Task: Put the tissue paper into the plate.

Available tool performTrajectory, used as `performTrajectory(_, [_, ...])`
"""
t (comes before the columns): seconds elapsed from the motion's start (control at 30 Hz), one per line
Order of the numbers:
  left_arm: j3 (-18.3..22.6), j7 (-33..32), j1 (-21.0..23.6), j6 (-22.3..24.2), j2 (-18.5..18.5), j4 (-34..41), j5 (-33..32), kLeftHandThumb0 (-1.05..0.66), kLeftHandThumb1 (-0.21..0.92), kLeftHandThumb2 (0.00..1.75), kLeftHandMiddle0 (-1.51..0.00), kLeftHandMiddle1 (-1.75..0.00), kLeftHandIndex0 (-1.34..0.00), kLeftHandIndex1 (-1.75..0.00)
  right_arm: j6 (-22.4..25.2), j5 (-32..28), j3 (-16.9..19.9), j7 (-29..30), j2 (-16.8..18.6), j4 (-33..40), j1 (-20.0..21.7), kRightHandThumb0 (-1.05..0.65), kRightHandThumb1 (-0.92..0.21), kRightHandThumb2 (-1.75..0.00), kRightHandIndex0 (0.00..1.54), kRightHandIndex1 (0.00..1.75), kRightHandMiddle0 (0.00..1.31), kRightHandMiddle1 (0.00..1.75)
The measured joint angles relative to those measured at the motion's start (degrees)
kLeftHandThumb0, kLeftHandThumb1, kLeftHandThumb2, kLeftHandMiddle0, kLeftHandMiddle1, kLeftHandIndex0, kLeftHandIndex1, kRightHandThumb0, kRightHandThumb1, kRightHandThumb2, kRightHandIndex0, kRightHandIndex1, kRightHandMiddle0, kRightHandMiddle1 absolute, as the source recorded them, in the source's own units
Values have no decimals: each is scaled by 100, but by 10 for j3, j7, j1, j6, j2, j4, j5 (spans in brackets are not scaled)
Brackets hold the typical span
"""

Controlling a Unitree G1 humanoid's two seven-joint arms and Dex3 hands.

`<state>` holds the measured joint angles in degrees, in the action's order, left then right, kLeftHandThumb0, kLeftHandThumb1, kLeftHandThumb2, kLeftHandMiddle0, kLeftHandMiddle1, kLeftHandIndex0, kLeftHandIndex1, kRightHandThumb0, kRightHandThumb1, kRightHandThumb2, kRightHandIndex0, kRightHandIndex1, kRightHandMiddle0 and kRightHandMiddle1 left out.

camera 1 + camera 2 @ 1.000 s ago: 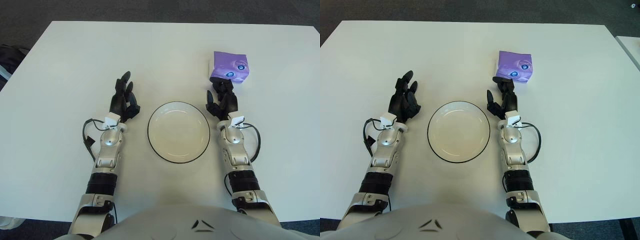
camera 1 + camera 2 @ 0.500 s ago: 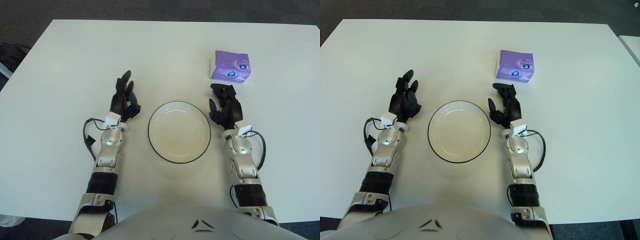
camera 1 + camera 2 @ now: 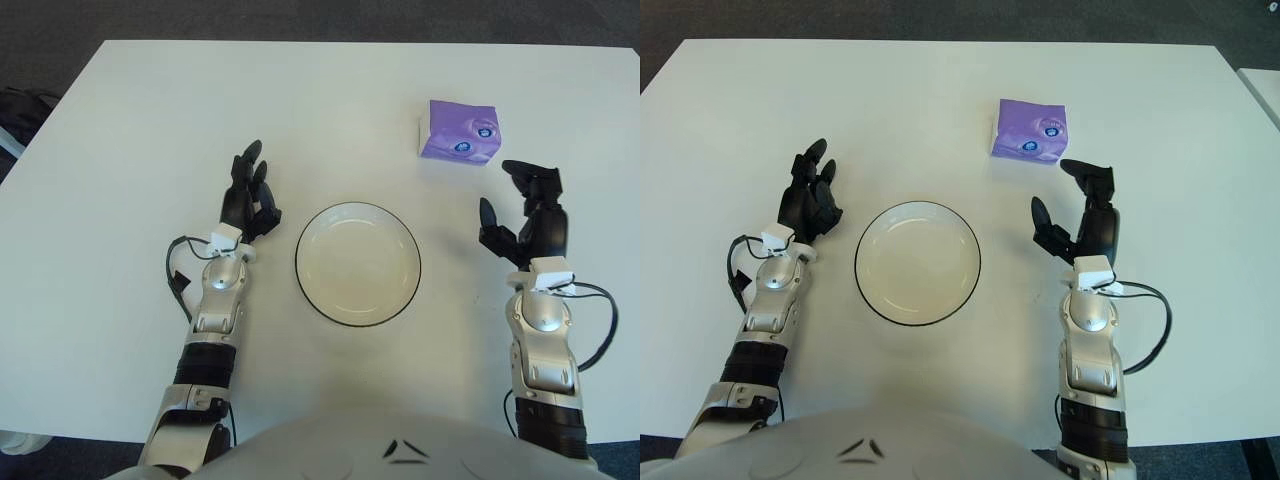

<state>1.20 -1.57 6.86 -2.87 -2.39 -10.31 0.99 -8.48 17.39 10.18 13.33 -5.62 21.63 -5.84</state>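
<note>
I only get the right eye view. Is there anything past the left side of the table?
Observer: Yes. The left eye view shows a dark, bag-like thing on the floor beyond the table's left edge.
Operator: Anything else down there?
Observer: A pale object peeks in at the bottom left corner. I cannot tell what it is. Both are far from the right hand, which is open, near the tissue pack but apart from it. The left hand shows open, left of the plate.
</note>
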Motion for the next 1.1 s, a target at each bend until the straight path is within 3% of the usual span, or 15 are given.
performTrajectory(0.23, [1, -1, 6, -6, 1, -13, 0, -76, 92, 97, -30, 0, 0, -46, 9, 103, 13, 44, -31, 11, 66, -61, -81, -61, 30, 59, 8, 107])
performTrajectory(0.5, [0, -5, 12, -17, 3, -20, 1, -77, 92, 98, -31, -1, 0, -48, 55, 152, 30, 37, -75, 19, 145, -69, -91, -46, 31, 42, 10, 108])
performTrajectory(0.7, [0, -5, 14, -18, 3, -23, 2, -77, 92, 100, -31, 0, 0, -47, 109, 214, 65, 5, -160, 32, 229, -69, -92, -45, 31, 34, 7, 108])
performTrajectory(0.83, [0, -7, 14, -18, 3, -23, 5, -78, 92, 100, -30, 0, 0, -46, 120, 246, 77, 4, -212, 35, 283, -69, -92, -46, 31, 32, 7, 108])
performTrajectory(1.1, [0, -7, 15, -19, 3, -26, 5, -79, 92, 101, -30, 0, 0, -46, 126, 251, 68, 3, -220, 40, 288, -68, -92, -46, 31, 31, 6, 108])
